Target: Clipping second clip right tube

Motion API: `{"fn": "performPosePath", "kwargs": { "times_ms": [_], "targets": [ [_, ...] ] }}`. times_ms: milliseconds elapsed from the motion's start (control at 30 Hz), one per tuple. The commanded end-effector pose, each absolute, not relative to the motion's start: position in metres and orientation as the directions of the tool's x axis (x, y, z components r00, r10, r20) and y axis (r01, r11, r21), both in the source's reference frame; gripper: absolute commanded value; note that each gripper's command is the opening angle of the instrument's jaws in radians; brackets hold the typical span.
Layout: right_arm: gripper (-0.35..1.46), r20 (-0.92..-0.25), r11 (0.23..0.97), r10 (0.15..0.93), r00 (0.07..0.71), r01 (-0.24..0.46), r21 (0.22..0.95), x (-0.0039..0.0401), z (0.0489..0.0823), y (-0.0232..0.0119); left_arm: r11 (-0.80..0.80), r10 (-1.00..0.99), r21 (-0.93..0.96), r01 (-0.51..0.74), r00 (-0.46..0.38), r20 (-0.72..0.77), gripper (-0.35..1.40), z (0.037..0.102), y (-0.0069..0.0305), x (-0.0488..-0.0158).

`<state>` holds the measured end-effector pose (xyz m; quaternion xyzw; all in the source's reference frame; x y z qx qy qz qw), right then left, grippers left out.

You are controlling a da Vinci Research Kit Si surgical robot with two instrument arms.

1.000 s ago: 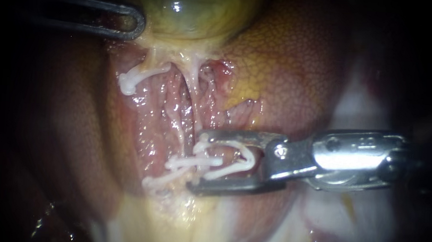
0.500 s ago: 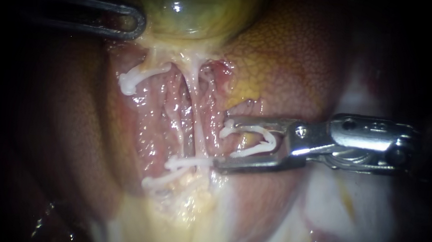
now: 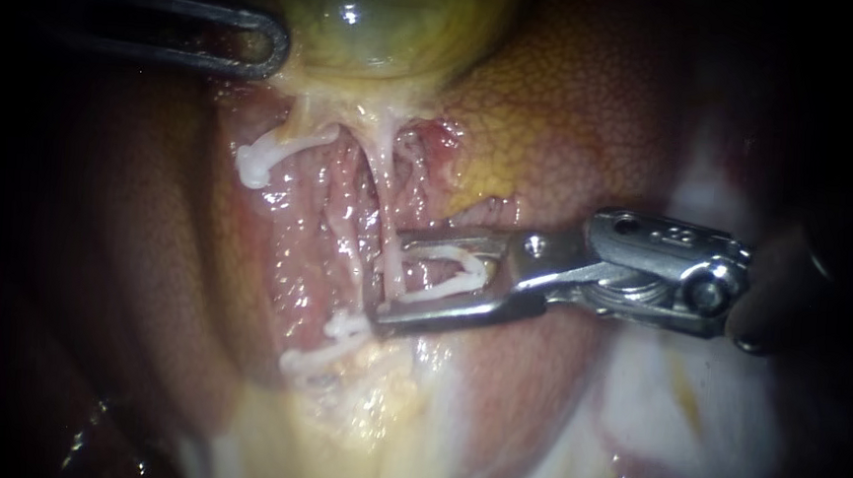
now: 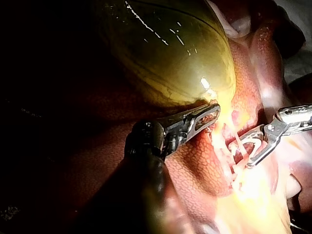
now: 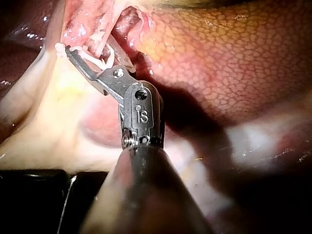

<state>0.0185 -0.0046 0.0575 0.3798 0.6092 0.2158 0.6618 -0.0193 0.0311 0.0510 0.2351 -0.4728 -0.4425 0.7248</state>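
Endoscope: the left instrument (image 3: 265, 49) comes in at top left, jaws closed on the lower edge of the gallbladder (image 3: 390, 20). The right instrument (image 3: 388, 274) has its jaws spread and grips a loaded clip (image 3: 449, 275) from both sides. The right tube (image 3: 385, 202) runs down between the jaw tips. The lower jaw overlaps the upper of two set clips (image 3: 342, 328) just below. A lone clip (image 3: 251, 164) sits on the strand to the left. Mottled liver (image 3: 573, 110) lies behind.

Left wrist: its own dark wrist and shaft block the liver beneath. The right instrument's forked jaws lie just beyond, with pale strands in the fork.

Right wrist: the shaft and hinge hide the near tissue. The jaw tips and white clip reach the pale strands, but the tube cannot be told apart here.
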Motion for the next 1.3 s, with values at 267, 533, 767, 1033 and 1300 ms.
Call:
{"fn": "performPosePath", "kwargs": {
  "times_ms": [267, 533, 767, 1033, 1300],
  "targets": [
    [0.34, -0.651, 0.591, 0.751, 0.111, 0.326, 0.738, 0.0189, 0.056, -0.0055, 0.498, -0.864, 0.759, 0.42, 0.161, 0.477, -0.35, 0.051, 0.0311, -0.0193],
    [0.27, -0.652, 0.59, 0.75, 0.112, 0.334, 0.735, 0.02, 0.0552, -0.006, 0.497, -0.864, 0.759, 0.42, 0.161, 0.477, -0.35, 0.051, 0.0311, -0.0193],
    [0.07, -0.646, 0.588, 0.755, 0.11, 0.323, 0.742, 0.0201, 0.0555, -0.0054, 0.497, -0.864, 0.759, 0.42, 0.161, 0.477, -0.35, 0.0509, 0.0311, -0.0193],
    [-0.35, -0.624, 0.565, 0.772, 0.119, 0.319, 0.761, 0.02, 0.0558, -0.0051, 0.497, -0.864, 0.759, 0.42, 0.161, 0.477, -0.35, 0.0509, 0.0312, -0.0194],
    [-0.35, -0.616, 0.561, 0.779, 0.12, 0.308, 0.769, 0.0202, 0.0562, -0.0052, 0.497, -0.864, 0.759, 0.42, 0.161, 0.477, -0.35, 0.0509, 0.0311, -0.0194]
  ]
}}
